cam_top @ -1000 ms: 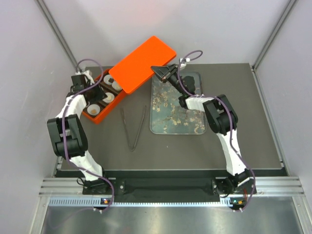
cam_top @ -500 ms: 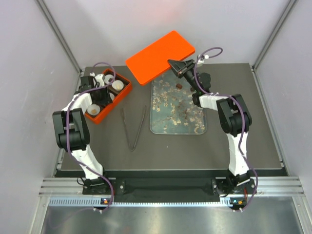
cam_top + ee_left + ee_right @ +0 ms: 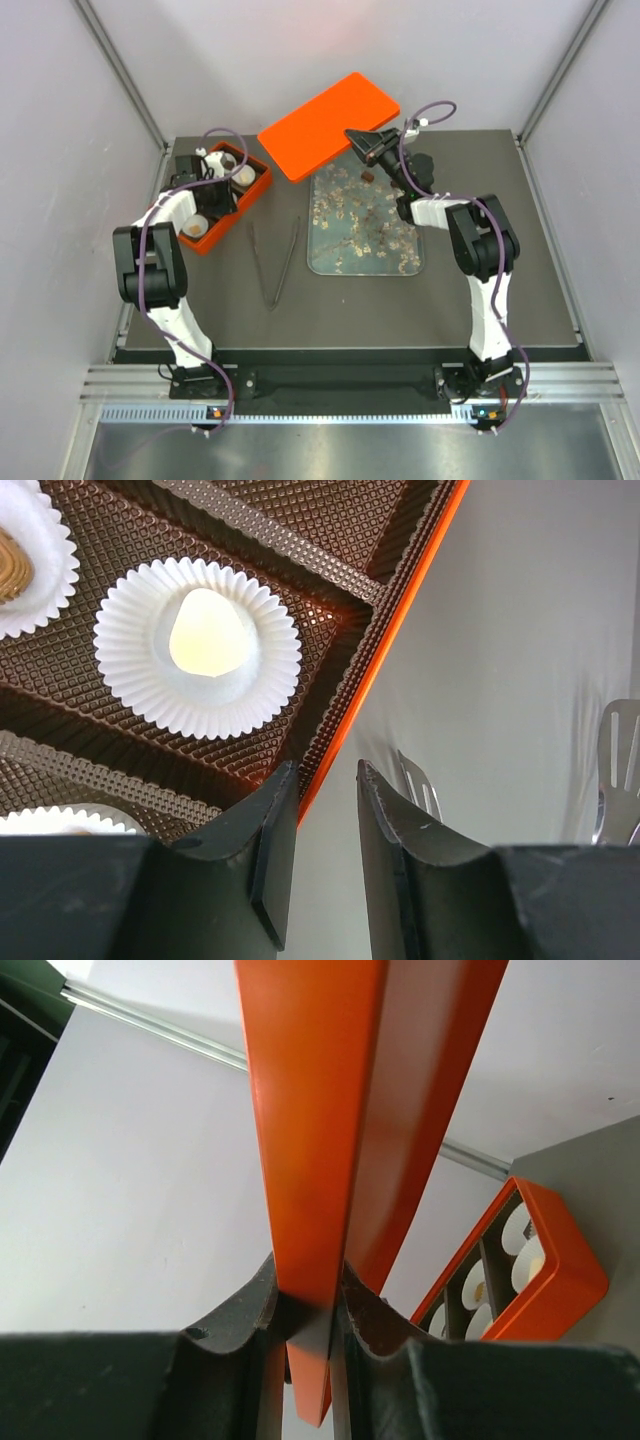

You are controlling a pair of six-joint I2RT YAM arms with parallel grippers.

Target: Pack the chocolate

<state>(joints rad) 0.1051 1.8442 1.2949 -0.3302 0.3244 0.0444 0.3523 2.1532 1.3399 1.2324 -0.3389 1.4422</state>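
Left wrist cam: L gripper (image 3: 322, 780) hangs at the orange wall of the box (image 3: 320, 520), jaws apart by a slim gap w/ grey table (image 3: 520, 630) showing between them; the wall meets the inner fingertip, no clear pinch. A cream chocolate (image 3: 207, 632) sits in a white cup (image 3: 130, 680) at 11 o'clock from the fingers, a tan one at the frame's 10 o'clock edge (also cupped). Tongs (image 3: 620, 745) tips show at 3 o'clock. Right wrist cam: R gripper (image 3: 308, 1300) is clamped on the edge of the lid (image 3: 320, 1110). Top view: box at the table's 10 o'clock, lid tilted in the air at 12, tray (image 3: 312, 265) right of centre w/ one dark chocolate (image 3: 368, 177) near its 12 o'clock edge, tongs mid-table.
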